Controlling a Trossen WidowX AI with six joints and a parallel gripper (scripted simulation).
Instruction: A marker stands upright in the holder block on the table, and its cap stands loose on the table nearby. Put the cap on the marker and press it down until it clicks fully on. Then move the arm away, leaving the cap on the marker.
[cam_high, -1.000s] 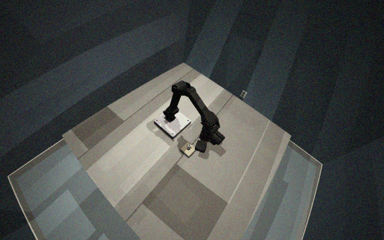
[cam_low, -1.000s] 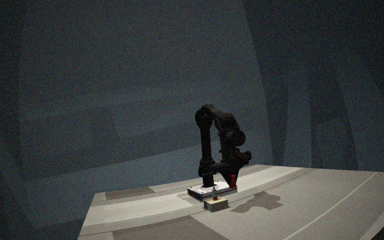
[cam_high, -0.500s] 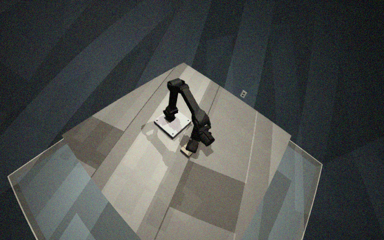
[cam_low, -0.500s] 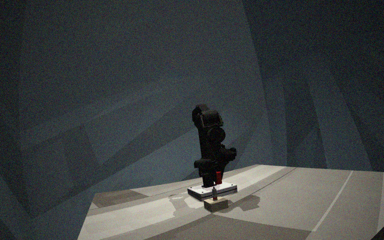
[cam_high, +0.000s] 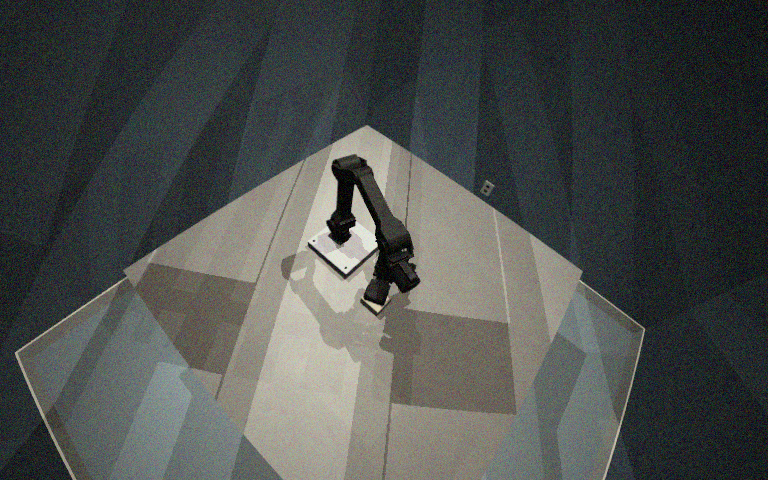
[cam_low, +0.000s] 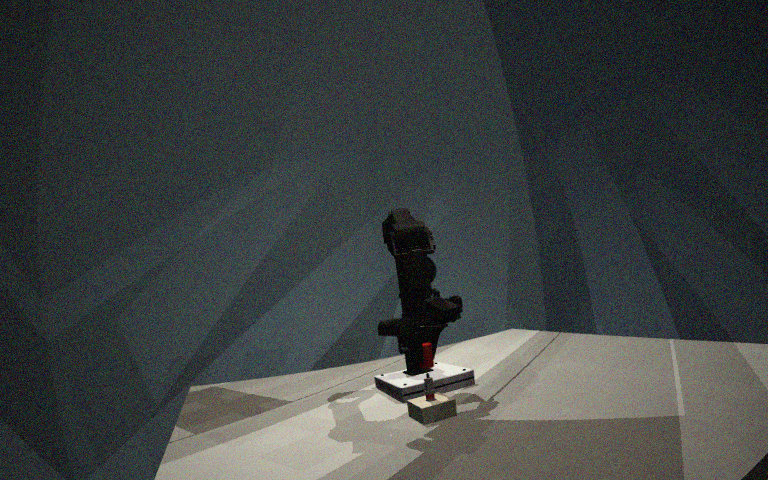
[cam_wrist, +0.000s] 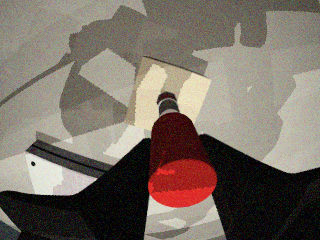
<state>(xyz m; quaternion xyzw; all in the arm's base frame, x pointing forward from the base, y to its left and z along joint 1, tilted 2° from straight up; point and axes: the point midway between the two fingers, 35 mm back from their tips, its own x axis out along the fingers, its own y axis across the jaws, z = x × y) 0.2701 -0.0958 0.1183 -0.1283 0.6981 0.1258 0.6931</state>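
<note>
The red cap (cam_low: 427, 355) (cam_wrist: 176, 150) is upright between the fingertips of my gripper (cam_high: 376, 291) (cam_wrist: 175, 143), which is shut on it. The marker (cam_low: 428, 388) (cam_wrist: 168, 103), grey with a dark red lower part and a dark tip, stands upright in the pale holder block (cam_high: 376, 306) (cam_low: 433, 409) (cam_wrist: 196, 95). In the exterior view the cap appears just above the marker's tip, with a small gap. In the wrist view the tip shows just beyond the cap's lower end. In the top view my gripper hides the cap and marker.
The arm's white base plate (cam_high: 345, 263) (cam_low: 389, 387) (cam_wrist: 42, 175) lies close behind the holder block. The arm's shadow falls across the table (cam_high: 305, 396) (cam_low: 566, 384) around the block. A small pale socket plate (cam_high: 487, 188) shows beyond the table's edge.
</note>
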